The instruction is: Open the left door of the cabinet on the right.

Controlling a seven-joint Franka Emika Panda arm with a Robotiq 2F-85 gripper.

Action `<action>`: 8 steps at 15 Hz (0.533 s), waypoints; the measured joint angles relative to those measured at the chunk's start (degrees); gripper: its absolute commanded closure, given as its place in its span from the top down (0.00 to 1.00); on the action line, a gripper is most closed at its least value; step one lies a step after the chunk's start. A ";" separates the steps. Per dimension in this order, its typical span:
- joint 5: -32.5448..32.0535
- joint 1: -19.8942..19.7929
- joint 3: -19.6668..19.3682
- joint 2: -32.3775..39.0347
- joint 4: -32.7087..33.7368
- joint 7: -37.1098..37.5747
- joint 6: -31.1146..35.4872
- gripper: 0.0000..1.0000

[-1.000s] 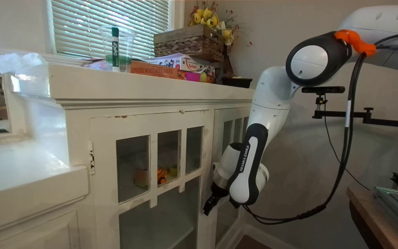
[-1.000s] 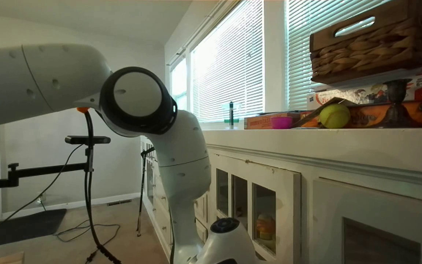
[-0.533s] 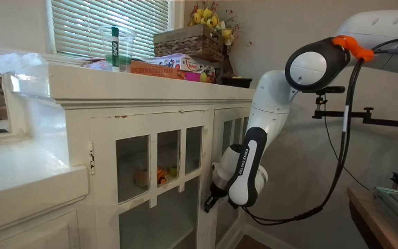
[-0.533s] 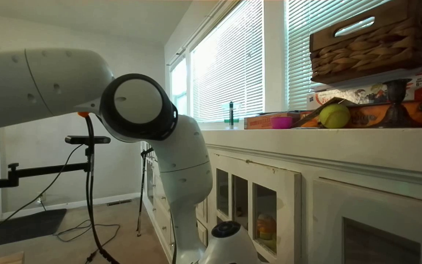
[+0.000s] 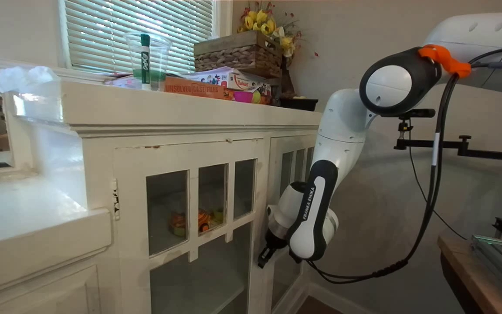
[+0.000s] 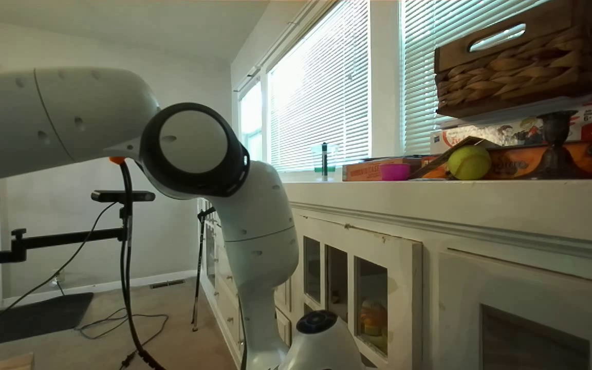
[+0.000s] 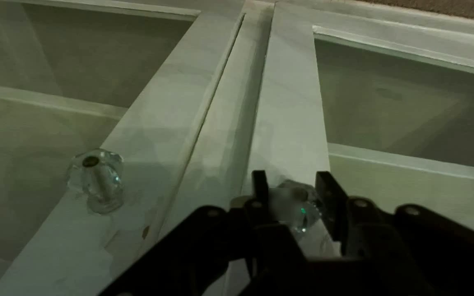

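Note:
The white cabinet (image 5: 190,107) carries two glass-paned doors side by side. Its left door (image 5: 181,158) is shut or nearly so, the frame around the panes showing in both exterior views. In the wrist view, which stands upside down, this door (image 7: 292,98) lies on the right. A clear faceted knob (image 7: 304,213) on its stile sits between the finger pads of my gripper (image 7: 291,181), which looks shut on it; a blurred patch covers part of the knob. In an exterior view the gripper (image 5: 261,263) is small against the stile.
The twin door (image 7: 187,82) has a glass knob (image 7: 97,176) sticking out beside my gripper. On the cabinet top stand a wicker basket (image 5: 242,56), a cup (image 5: 161,65) and a tennis ball (image 6: 469,162). A wooden table (image 5: 473,274) and a mounted camera (image 5: 408,113) flank the arm.
Since one second ago the arm has sunk a little and the gripper has shifted slightly at the door stile. Between half a second ago and now the arm has stayed put. The doors look unmoved.

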 measured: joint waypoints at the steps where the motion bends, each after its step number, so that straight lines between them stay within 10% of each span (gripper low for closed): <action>1: -0.91 -0.39 0.20 -0.20 -0.28 -0.78 0.00 0.08; 8: -5.34 -0.29 -0.42 -2.60 -5.51 -7.20 0.43 0.08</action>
